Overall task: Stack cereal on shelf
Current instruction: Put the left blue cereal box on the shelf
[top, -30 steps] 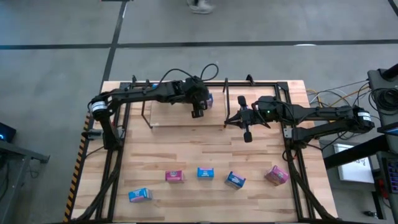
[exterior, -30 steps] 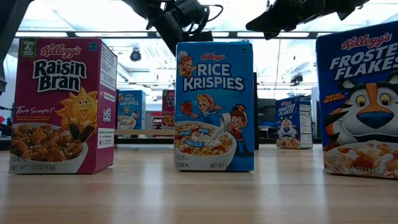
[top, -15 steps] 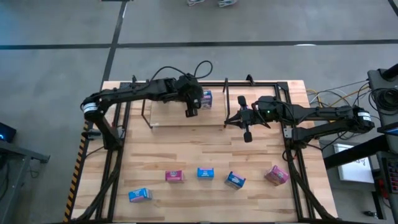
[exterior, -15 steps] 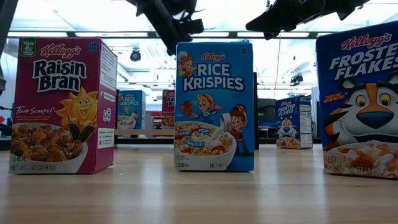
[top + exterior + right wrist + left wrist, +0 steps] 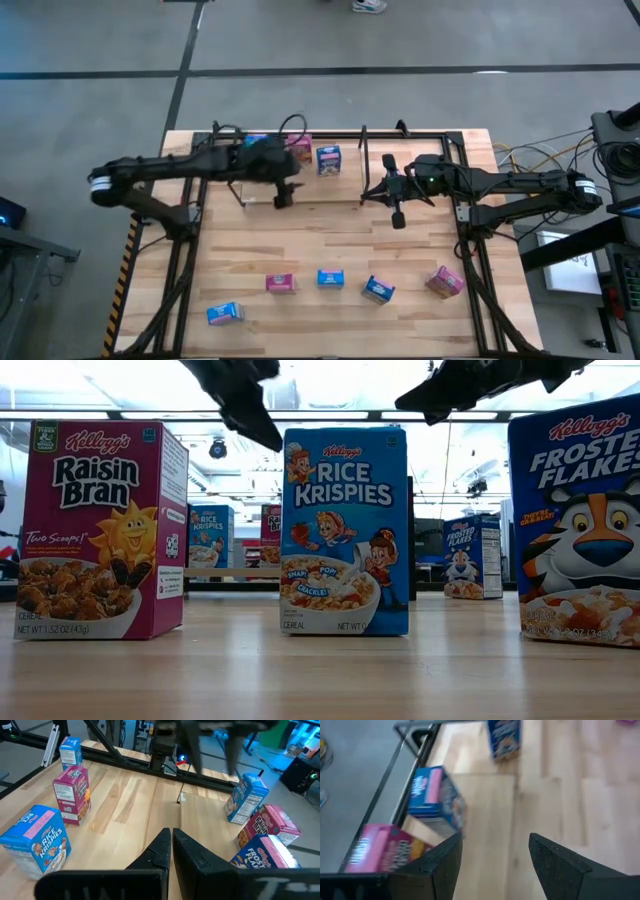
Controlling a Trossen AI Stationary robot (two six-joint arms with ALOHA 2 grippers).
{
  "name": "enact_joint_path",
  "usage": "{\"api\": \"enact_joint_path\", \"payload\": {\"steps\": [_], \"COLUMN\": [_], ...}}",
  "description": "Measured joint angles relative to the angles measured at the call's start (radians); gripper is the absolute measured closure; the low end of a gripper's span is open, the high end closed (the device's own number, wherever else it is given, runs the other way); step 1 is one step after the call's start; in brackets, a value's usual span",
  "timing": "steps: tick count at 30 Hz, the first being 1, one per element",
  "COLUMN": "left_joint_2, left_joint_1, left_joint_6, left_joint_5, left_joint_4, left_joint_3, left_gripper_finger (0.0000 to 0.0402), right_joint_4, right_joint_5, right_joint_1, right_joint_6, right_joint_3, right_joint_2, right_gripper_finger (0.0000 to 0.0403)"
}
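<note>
Reaching over the shelf (image 5: pixel 300 200), the left gripper (image 5: pixel 281 198) hangs with jaws open, empty. The right gripper (image 5: pixel 398 216) waits, jaws shut. The low view reads the Raisin Bran box (image 5: pixel 98 528).

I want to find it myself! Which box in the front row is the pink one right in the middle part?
Start at the wooden table and find the front row of five boxes. The Raisin Bran box is second from the left arm's side. Its neighbours there are blue; the only other pink box sits at the far end.

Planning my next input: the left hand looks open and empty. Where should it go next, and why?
Probably swing the left hand toward the pink box in the near row: the hand is open and empty, six boxes wait off the shelf, and that one looks nearest.
</note>
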Motion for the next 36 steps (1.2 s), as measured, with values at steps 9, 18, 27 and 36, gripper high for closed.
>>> {"api": "enact_joint_path", "payload": {"steps": [9, 18, 27, 36], "left_joint_2": [-0.238, -0.389, -0.44, -0.44], "left_joint_1": [-0.086, -0.084, -0.084, -0.084], "left_joint_6": [-0.029, 0.013, 0.036, 0.04], "left_joint_5": [-0.001, -0.069, -0.074, -0.074], "left_joint_4": [0.336, 0.582, 0.598, 0.593], "left_joint_3": [-0.302, -0.513, -0.54, -0.528], "left_gripper_finger": [0.0189, 0.0189, 0.0189, 0.0189], "right_joint_4": [-0.002, 0.028, -0.234, -0.456], "right_joint_5": [0.035, 0.338, 0.228, 0.028], "right_joint_1": [0.0, -0.023, -0.146, -0.273], "right_joint_6": [-0.05, 0.062, 0.046, 0.024], "right_joint_3": [0.0, 0.083, 0.357, 0.655], "right_joint_2": [0.0, 0.046, 0.279, 0.55], "right_gripper_finger": [0.0394, 0.0394, 0.0394, 0.0368]}}
